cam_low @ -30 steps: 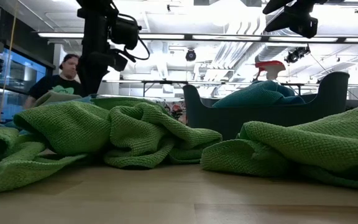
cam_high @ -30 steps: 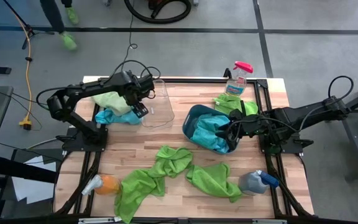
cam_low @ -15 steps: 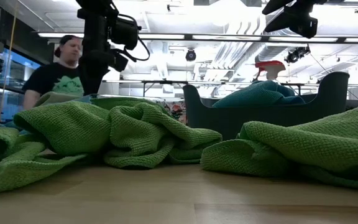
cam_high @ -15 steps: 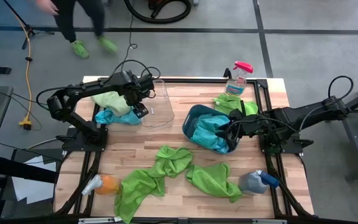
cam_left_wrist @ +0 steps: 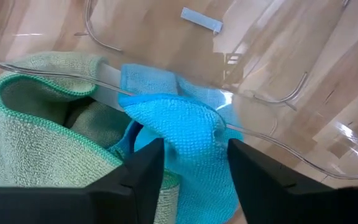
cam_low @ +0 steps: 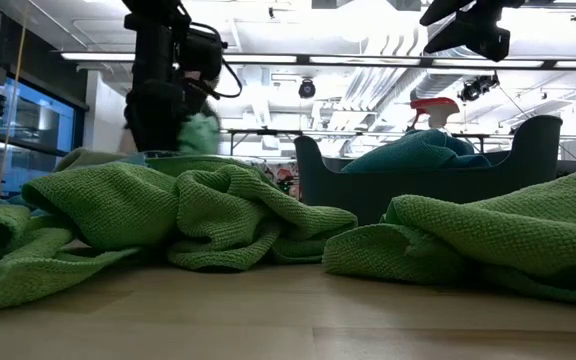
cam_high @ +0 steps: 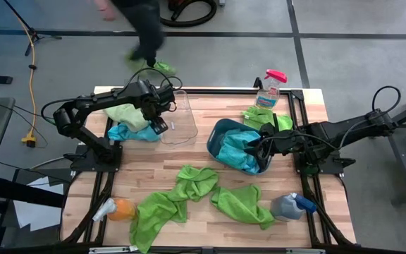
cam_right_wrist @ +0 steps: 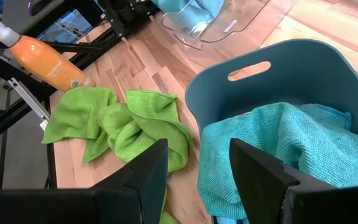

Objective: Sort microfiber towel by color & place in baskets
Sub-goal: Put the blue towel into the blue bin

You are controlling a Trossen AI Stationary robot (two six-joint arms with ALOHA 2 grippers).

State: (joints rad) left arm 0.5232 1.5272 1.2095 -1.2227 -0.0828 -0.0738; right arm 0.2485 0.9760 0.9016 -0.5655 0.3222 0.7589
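A bright blue towel lies bunched against the outer wall of the clear basket, next to a pale green towel. My left gripper points down over it, open, one finger on each side of a raised fold. The dark teal basket holds a teal towel. My right gripper hovers open above that basket's near rim, with nothing between its fingers. Several green towels lie crumpled toward the table's near edge. My left gripper comes at the blue towel's raised fold from above, a finger on each side of it. I cannot tell whether the fingers touch the cloth. The towel lies on the table against the clear basket's wall.
An orange spray bottle lies near the front left. A grey-blue one lies at the front right. A clear one with a pink top stands at the far edge beside another green towel. A person walks beyond the far edge.
Both arms have kept still. The person beyond the table's far edge has walked from the left toward the right.
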